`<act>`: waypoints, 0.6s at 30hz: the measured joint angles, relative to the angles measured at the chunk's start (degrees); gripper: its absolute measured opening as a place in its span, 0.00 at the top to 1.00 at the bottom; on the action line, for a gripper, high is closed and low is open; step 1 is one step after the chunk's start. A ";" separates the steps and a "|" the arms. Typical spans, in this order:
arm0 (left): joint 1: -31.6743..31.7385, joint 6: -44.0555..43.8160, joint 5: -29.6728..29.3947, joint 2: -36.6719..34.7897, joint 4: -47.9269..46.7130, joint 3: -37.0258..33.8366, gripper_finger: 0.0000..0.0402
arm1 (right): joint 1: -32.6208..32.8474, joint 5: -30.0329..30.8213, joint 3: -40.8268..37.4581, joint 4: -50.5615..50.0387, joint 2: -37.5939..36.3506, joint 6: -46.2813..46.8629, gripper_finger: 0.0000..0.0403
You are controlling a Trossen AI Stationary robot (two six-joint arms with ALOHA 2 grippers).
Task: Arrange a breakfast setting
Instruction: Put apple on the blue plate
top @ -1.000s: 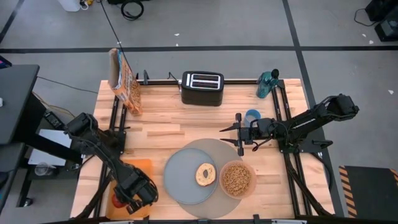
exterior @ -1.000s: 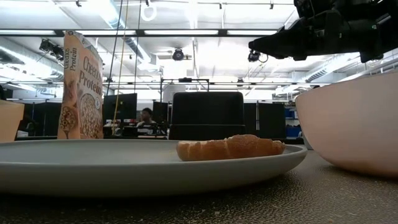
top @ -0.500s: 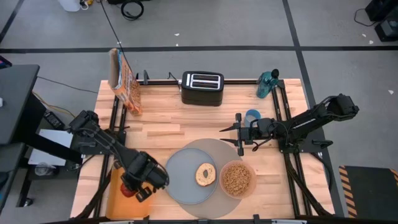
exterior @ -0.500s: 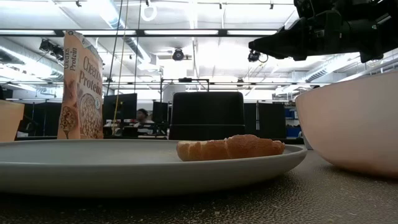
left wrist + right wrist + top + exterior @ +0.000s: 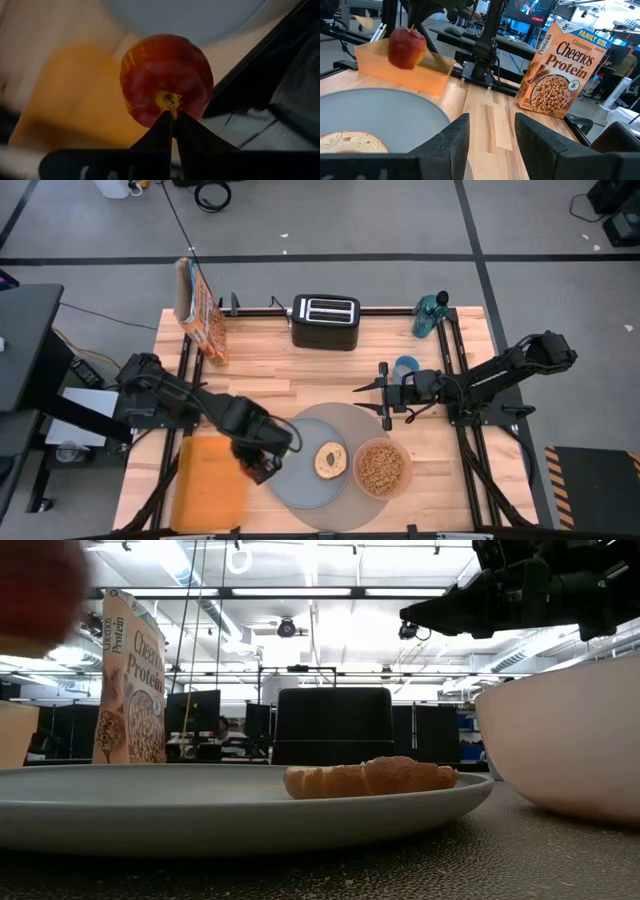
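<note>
Swinging clear of the orange tray [image 5: 208,482], the left arm is now carrying the red apple [image 5: 166,78] toward the grey plate [image 5: 296,471]; a second earlier its gripper was down over the tray's near end, and half a second ago it was only just lifting off.

The large round grey mat [image 5: 345,415] is lying mid-table with the plate on it. The left gripper [image 5: 257,461] is hovering just beside the plate's left edge, between plate and tray. Its fingers are pinching shut on the apple's stem, and the fruit is hanging free in the air, touching nothing else. The tray is sitting bare on the side of the plate away from the bowl.

On the plate, the bagel [image 5: 330,459] is resting toward the right rim. The pink bowl [image 5: 381,467], filled with cereal, is sitting on the mat touching the plate's right edge.

The right gripper [image 5: 385,402] is waiting above the mat's far edge, beyond the plate, its fingers standing part open on nothing. No spoon is visible.

Judging by this, the apple is the piece in transit; a gentle set-down beside the bagel looks next, and a stem-only pinch is leaving the fruit free to swing or drop.
</note>
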 joint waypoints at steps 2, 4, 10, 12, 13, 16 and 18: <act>1.25 2.15 -1.74 0.00 2.86 0.00 0.96 | 0.00 0.01 0.00 -0.01 0.00 0.00 0.59; 2.44 4.44 -3.49 0.42 5.72 0.00 0.96 | 0.00 0.01 0.00 -0.03 0.00 0.00 0.59; 5.33 10.92 -3.86 4.78 10.64 0.00 0.95 | 0.00 0.01 0.00 -0.40 0.00 -0.02 0.59; 6.15 13.33 -2.21 6.81 11.54 0.00 0.95 | 0.00 0.01 0.00 -0.46 0.00 -0.02 0.59; 6.54 14.63 -1.11 7.81 11.91 0.00 0.95 | 0.00 0.01 0.00 -0.54 0.00 -0.02 0.59; 7.64 18.43 1.22 10.67 11.83 -0.01 0.95 | 0.00 0.01 0.00 -0.64 0.00 -0.02 0.59; 8.35 20.91 1.63 12.19 12.00 -0.02 0.95 | -0.02 0.01 0.00 -0.60 0.00 -0.02 0.59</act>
